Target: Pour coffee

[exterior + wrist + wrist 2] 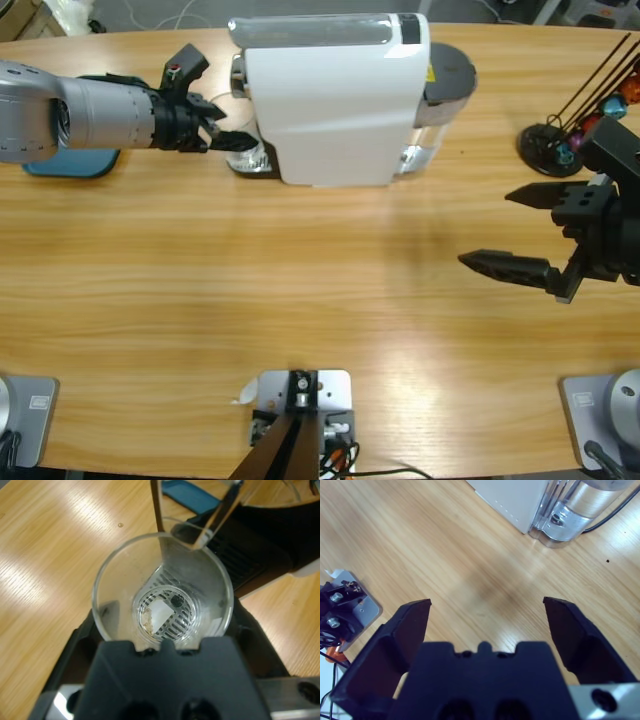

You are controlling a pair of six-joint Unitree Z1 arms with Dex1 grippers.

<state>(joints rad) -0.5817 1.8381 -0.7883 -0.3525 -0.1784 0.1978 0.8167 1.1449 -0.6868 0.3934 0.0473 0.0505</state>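
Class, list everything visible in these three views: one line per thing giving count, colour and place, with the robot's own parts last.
coffee machine: one, white with silver base, far middle of table
glass tumbler: one, clear, on the machine's drip grate, between the left gripper's jaws; no liquid visible inside
capsule stand: one, black wire with coloured capsules, far right
blue tray: one, far left, under the left arm
table: one, light wood
left gripper: one, black, at the tumbler
right gripper: one, black, open over bare table
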